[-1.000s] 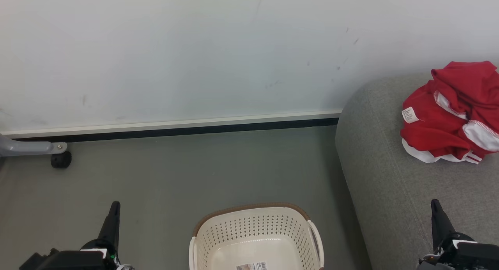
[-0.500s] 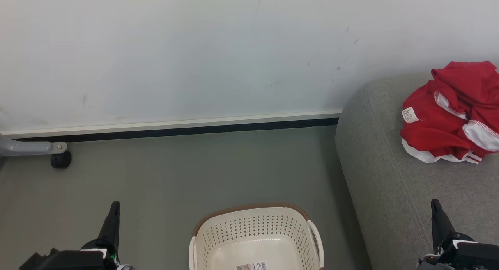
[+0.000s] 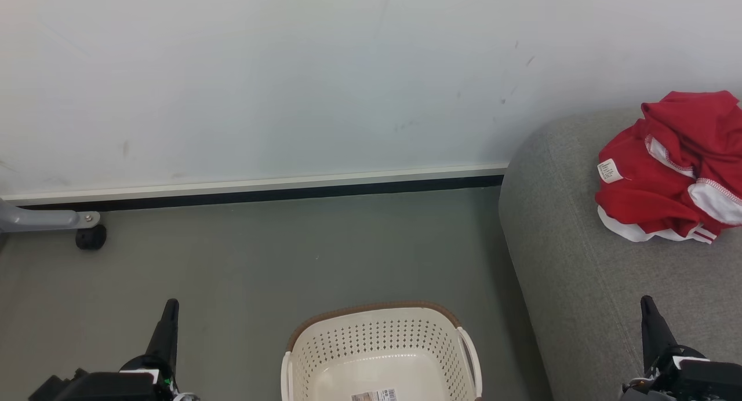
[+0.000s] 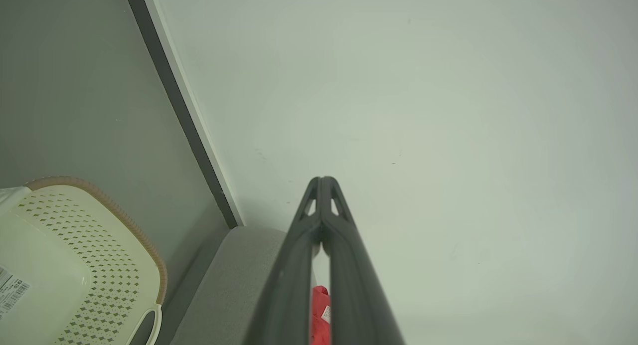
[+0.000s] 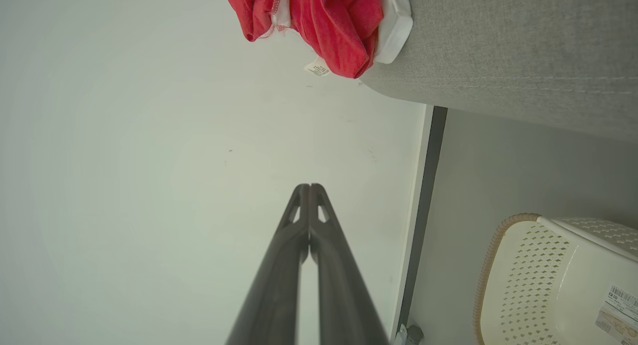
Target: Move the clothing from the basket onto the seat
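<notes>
Grey floor and a pale wall are seen behind the left gripper, the grey seat and the wall behind the right. The left gripper and the right gripper are held with fingers pressed tip to tip. The basket is set on the floor between them, a paper label inside. The clothing is heaped on the seat, well beyond the right gripper's tips and apart from them.
</notes>
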### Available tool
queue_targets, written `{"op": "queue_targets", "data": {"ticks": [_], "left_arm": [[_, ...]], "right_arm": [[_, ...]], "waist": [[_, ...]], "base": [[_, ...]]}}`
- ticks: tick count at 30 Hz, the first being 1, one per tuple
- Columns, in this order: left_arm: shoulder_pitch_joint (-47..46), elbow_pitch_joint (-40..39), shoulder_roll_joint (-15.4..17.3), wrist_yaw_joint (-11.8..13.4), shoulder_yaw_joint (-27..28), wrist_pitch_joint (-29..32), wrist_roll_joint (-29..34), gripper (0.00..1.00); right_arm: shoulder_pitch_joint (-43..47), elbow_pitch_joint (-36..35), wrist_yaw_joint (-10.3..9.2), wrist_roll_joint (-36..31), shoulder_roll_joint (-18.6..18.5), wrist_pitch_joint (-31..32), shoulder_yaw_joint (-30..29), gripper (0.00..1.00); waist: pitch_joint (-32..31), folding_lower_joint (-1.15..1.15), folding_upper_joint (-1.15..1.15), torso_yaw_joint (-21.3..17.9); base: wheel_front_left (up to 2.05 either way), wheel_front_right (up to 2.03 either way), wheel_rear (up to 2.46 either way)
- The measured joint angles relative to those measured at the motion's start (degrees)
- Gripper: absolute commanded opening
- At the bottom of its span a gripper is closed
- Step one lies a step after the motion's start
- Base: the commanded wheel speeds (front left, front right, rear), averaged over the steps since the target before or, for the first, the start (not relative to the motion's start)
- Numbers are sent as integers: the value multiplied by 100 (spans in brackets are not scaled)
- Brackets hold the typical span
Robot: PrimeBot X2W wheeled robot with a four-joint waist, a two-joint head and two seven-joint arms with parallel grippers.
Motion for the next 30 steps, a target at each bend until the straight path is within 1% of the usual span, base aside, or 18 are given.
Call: {"op": "queue_targets", "data": {"ticks": [30], "left_arm": [[0, 1, 0, 0, -1, 0, 0, 0]], "right_arm": [[0, 0, 0, 0, 0, 0, 0, 0]], "waist": [[0, 0, 0, 0]], "base": [[0, 0, 0]]}}
